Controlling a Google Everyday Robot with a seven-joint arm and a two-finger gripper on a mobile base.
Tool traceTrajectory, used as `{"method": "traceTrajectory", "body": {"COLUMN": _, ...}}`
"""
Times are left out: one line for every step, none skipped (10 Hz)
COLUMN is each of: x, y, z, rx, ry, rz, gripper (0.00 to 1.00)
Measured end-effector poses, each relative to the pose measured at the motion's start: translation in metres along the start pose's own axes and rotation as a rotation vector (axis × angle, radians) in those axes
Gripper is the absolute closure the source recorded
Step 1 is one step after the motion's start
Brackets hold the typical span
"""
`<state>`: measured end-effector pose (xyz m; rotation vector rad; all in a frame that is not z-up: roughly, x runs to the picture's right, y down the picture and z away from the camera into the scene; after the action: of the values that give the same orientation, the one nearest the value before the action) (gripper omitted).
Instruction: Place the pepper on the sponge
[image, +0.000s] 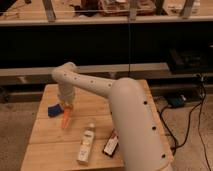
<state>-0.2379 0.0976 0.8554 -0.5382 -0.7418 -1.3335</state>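
The orange tapered pepper (65, 117) hangs point-down from my gripper (66, 106), which is shut on its upper end, just above the wooden table (100, 102). The blue sponge (55, 110) lies flat on the table directly left of the pepper, nearly touching it in the camera view. My white arm sweeps in from the lower right and bends down over the table's left half.
A pale labelled bottle (86, 144) lies on its side near the table's front. A black box with a red stripe (111, 144) rests beside it, against my arm. Dark shelving stands behind the table. Cables (192, 107) run across the floor on the right.
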Motion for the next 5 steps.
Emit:
{"method": "traceTrajectory", "body": {"x": -0.0004, "y": -0.0028, "z": -0.0004, "rx": 0.0, "ry": 0.001, "rz": 0.004, "gripper": 0.98}}
{"method": "traceTrajectory", "body": {"x": -0.0019, "y": -0.0056, "z": -0.0001, "rx": 0.0, "ry": 0.001, "rz": 0.004, "gripper": 0.98}}
{"method": "traceTrajectory", "body": {"x": -0.0032, "y": -0.0052, "z": -0.0005, "rx": 0.0, "ry": 0.003, "rz": 0.005, "gripper": 0.98}}
{"method": "traceTrajectory", "body": {"x": -0.0031, "y": -0.0052, "z": -0.0005, "rx": 0.004, "ry": 0.007, "rz": 0.011, "gripper": 0.98}}
{"method": "traceTrajectory", "body": {"x": 0.0005, "y": -0.0053, "z": -0.0002, "rx": 0.007, "ry": 0.01, "rz": 0.017, "gripper": 0.98}}
